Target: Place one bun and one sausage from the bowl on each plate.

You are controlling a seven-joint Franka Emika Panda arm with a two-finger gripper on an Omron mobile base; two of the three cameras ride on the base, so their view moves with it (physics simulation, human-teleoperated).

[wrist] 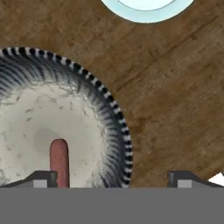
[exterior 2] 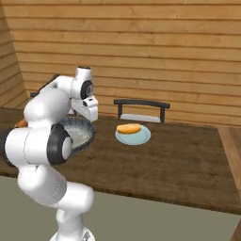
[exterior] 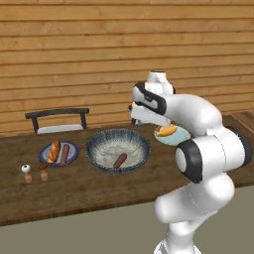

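Almost done: one sausage is left in the bowl.
Blue plate has a bun and a sausage; teal plate has just a bun. Gripper hangs open over the bowl's ribbed rim, holding nothing. Bowl is round, deep and speckled; plates are flat; sausage is thin and smooth; table is wood.

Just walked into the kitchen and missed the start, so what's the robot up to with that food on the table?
The arm is sharing out buns and sausages from the bowl onto two plates. The blue-rimmed plate already has a bun and a sausage. The teal plate holds just a bun. One sausage is left in the bowl. The gripper is open and empty, above the bowl's rim near that sausage.
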